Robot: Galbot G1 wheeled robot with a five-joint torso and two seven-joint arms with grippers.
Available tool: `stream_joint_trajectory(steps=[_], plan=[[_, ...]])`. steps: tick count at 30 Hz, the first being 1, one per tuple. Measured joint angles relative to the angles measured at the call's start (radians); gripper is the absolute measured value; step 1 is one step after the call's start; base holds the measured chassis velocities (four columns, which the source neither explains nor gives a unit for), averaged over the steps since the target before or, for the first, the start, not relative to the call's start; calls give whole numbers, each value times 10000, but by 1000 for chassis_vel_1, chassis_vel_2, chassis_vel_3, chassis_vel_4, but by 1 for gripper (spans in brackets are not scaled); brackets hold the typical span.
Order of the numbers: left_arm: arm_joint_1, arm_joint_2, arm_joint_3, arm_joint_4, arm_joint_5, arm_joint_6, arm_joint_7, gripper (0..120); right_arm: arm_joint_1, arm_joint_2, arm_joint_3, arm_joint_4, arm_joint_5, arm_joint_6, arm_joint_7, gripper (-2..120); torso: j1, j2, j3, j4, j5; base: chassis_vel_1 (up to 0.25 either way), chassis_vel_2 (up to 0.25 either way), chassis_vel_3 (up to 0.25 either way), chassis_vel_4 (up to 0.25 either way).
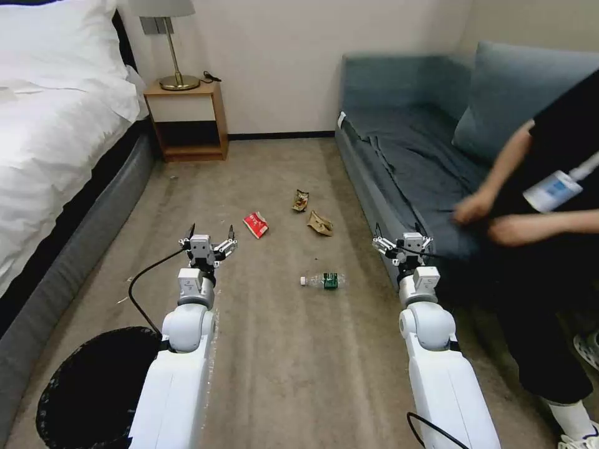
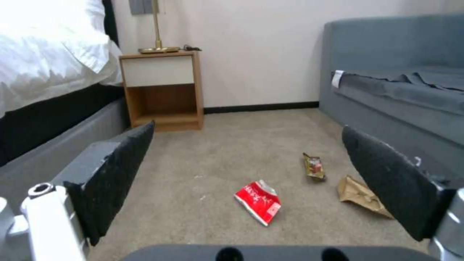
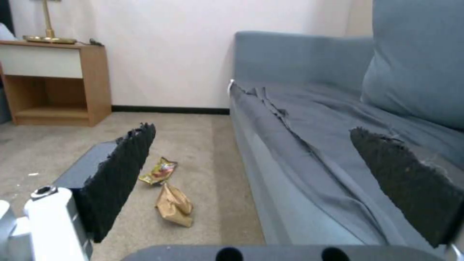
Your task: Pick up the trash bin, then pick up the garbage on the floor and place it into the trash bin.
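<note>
Beige carpet (image 1: 281, 349) runs ahead of me between a white-sheeted bed (image 1: 50, 137) and a grey-blue sofa (image 1: 424, 143), toward a wooden nightstand (image 1: 187, 118) with a brass lamp (image 1: 171, 43) against the pale wall (image 1: 281, 56).

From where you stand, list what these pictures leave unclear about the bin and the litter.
- Trash bin, head view: cut off by the frame's lower edge and overlapped by the left arm; the black bag lining hides what is inside.
- Red wrapper: lettering too small to read.
- Bottle, head view: label text too small; contents unclear.
- Tan paper bag, left wrist view: partly hidden behind a pad of the open left tool.
</note>
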Motion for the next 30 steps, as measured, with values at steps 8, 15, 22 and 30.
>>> stream_joint_trajectory(steps=[8,15,22,30], plan=[[0,0,0,0,0,0,0,100,0,0,0,0,0,0,0,100,0,0,0,0,0,0,0,0,0],[-2,31,14,-5,-45,7,-19,100,-4,-12,0,4,23,1,0,100,0,-1,0,0,0,0,0,0,0],[-401,959,380,-618,-1131,577,-825,100,-114,-172,51,171,295,-23,72,100,0,0,-1,-5,2,0,0,0,0],[-813,1856,804,-1222,-2335,1119,-1617,100,-667,-907,256,1009,1613,-290,512,100,-1,0,0,-4,0,0,0,0,0]])
